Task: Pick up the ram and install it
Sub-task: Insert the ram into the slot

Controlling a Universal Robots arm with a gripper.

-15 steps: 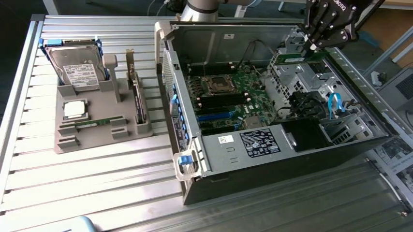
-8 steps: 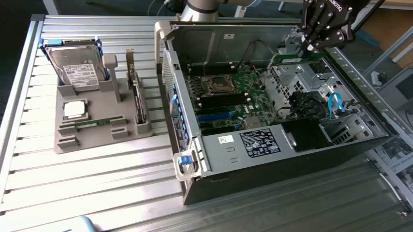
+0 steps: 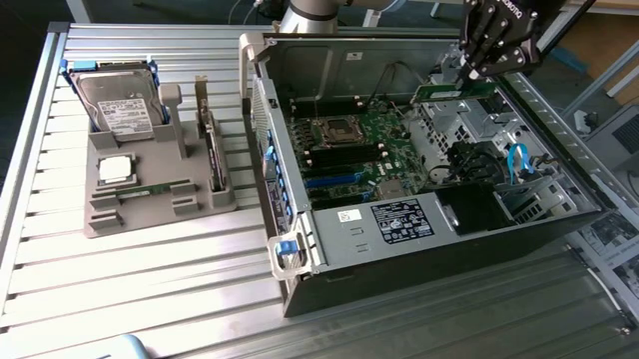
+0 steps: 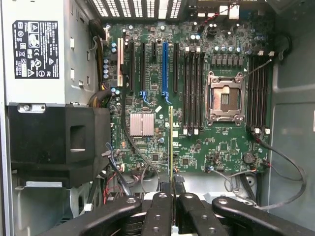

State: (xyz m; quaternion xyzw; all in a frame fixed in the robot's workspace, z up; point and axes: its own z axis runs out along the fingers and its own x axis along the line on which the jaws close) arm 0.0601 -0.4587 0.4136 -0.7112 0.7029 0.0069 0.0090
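Observation:
The ram [image 3: 447,92] is a thin green stick, and my gripper [image 3: 471,75] is shut on it above the back right part of the open computer case [image 3: 420,224]. In the wrist view the ram [image 4: 171,142] appears edge-on as a narrow strip reaching out from between the black fingers [image 4: 158,209]; the gripper [image 4: 172,191] is closed around its near end. It hangs over the green motherboard [image 4: 147,162], apart from it. Black memory slots [image 4: 193,88] lie beside the processor socket [image 4: 225,98], with more slots [image 4: 258,93] on the socket's other side.
At the exterior view's left a grey rack [image 3: 150,202] holds a silver hard drive [image 3: 118,108], a square processor chip [image 3: 116,170], another green stick [image 3: 150,189] and an upright card [image 3: 209,146]. Inside the case are a power supply [image 3: 399,221], a black fan shroud [image 4: 59,142] and loose cables [image 4: 275,162].

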